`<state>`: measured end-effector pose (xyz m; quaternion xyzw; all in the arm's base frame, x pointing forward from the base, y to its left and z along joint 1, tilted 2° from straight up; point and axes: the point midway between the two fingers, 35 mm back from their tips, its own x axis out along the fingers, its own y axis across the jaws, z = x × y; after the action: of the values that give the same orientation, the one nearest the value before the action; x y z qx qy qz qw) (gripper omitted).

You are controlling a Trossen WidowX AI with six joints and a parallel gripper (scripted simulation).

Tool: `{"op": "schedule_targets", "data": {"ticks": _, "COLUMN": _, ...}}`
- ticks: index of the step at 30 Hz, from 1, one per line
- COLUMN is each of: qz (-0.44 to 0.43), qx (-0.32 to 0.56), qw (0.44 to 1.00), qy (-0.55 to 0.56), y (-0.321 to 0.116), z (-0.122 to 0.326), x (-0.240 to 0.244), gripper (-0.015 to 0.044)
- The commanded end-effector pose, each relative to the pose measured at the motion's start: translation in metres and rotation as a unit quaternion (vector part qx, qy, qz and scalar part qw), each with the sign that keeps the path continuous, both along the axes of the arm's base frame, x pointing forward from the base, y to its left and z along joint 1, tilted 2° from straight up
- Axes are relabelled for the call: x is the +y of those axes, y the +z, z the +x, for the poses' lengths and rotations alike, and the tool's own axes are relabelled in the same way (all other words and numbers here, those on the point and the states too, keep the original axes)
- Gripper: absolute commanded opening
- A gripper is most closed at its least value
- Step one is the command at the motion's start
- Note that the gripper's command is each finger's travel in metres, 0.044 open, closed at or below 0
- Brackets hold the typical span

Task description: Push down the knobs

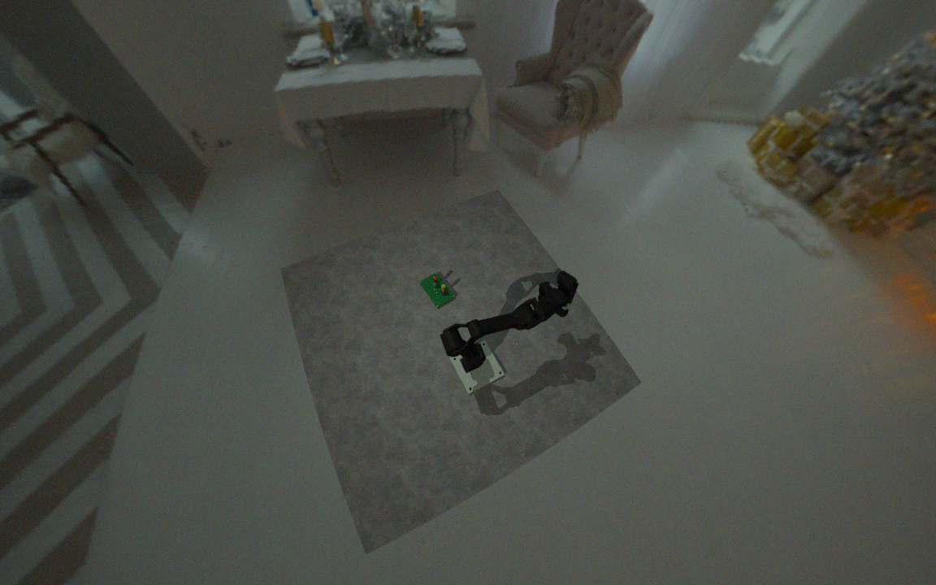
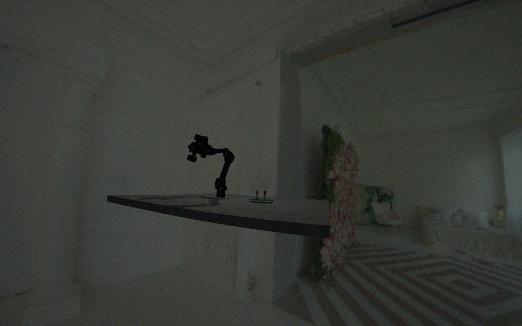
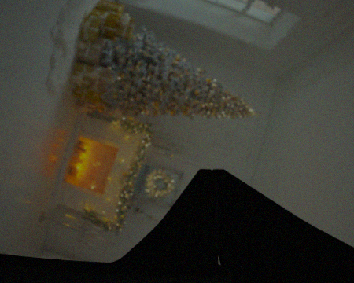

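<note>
So the green circuit board (image 1: 431, 292) (image 2: 267, 200) is sitting on the grey tabletop (image 1: 355, 407) (image 2: 230, 217), near the arm's pale base plate (image 1: 487, 380) but apart from it; the red knob (image 1: 435, 279) (image 2: 264, 193) and the yellow knob (image 1: 443, 288) (image 2: 257, 193) stand side by side, both sticking up above the board; the black arm (image 1: 504, 322) (image 2: 225, 168) is stretched off to the side, with its tool (image 3: 210, 181) up in the air, well apart from the board; the tool's fingers are shut together, nothing between them.
</note>
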<state>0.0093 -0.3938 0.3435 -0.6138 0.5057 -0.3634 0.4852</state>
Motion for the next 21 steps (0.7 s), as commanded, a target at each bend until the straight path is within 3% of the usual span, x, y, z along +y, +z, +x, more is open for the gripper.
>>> {"op": "schedule_targets", "data": {"ticks": 1, "qz": 0.045, "qx": -0.038, "qw": 0.998, "qy": 0.026, "y": -0.011, "z": 0.028, "x": -0.005, "gripper": 0.0000}}
{"op": "schedule_targets", "data": {"ticks": 12, "qz": 0.129, "qx": -0.077, "qw": 0.985, "qy": 0.088, "y": -0.034, "z": 0.099, "x": 0.006, "gripper": 0.0000}}
{"op": "schedule_targets", "data": {"ticks": 21, "qz": 0.251, "qx": -0.132, "qw": 0.952, "qy": 0.120, "y": -0.059, "z": 0.163, "x": 0.022, "gripper": 0.0000}}
